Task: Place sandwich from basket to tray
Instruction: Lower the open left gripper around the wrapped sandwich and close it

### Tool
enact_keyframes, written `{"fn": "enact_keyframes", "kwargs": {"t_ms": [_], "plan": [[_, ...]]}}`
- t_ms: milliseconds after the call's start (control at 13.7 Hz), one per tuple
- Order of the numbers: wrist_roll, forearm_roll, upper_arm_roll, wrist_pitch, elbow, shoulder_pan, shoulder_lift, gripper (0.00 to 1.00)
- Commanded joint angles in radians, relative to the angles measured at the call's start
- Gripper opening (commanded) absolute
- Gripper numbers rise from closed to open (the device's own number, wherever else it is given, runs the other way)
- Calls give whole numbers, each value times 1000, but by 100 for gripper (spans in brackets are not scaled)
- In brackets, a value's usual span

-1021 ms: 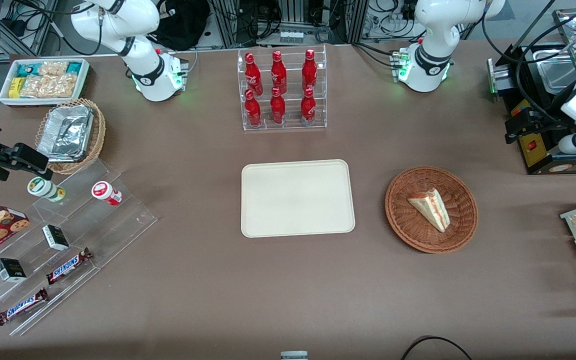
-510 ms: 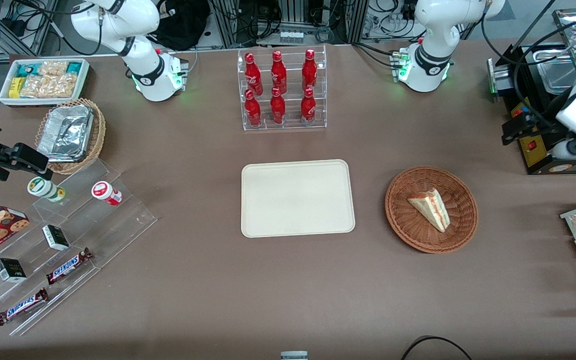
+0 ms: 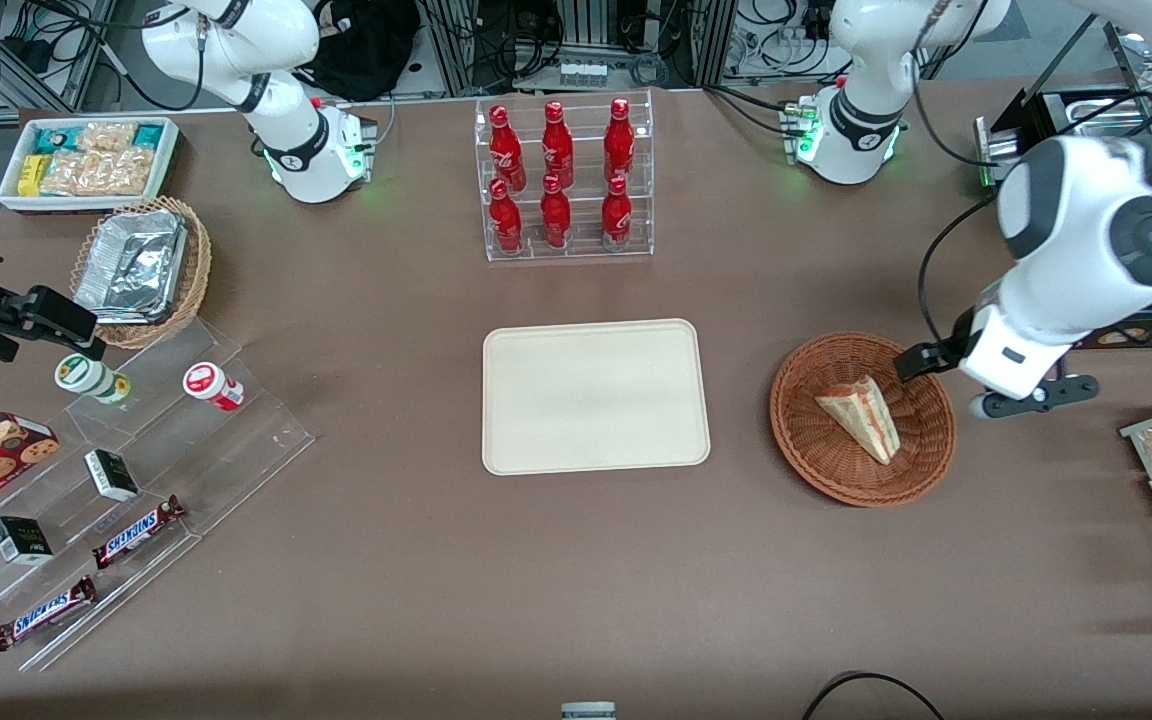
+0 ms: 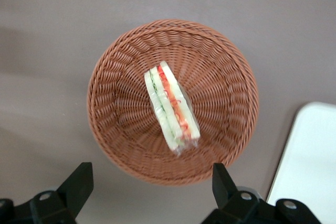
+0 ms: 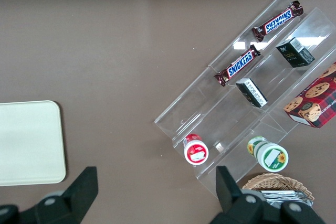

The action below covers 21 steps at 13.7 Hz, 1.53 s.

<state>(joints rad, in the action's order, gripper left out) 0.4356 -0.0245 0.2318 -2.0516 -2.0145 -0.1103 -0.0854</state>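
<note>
Sandwich (image 4: 171,107) lies in the basket (image 4: 220,66) right under my tool (image 4: 152,190), and my fingers (image 4: 79,182) are spread wide with nothing in them. I have not grabbed it yet. The tray (image 3: 596,395) beside the basket waits bare on the counter (image 3: 436,580).

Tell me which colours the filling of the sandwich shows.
Red-orange and green layers between white bread on the sandwich, clearest in the left wrist view; the open claw hovers above the basket.
</note>
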Motion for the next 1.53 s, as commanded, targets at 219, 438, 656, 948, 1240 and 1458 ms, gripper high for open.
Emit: {"fn": "enact_keyframes", "kwargs": {"t_ms": [219, 438, 656, 948, 1240, 1458], "plan": [[411, -20, 53, -206, -173, -2, 26, 100], [419, -35, 53, -251, -190, -2, -13, 100], [420, -43, 53, -320, -205, -2, -69, 100], [419, -44, 53, -419, -207, -2, -152, 100], [417, -44, 53, -458, -201, -2, -192, 91], [414, -73, 49, -470, -204, -2, -204, 33]]}}
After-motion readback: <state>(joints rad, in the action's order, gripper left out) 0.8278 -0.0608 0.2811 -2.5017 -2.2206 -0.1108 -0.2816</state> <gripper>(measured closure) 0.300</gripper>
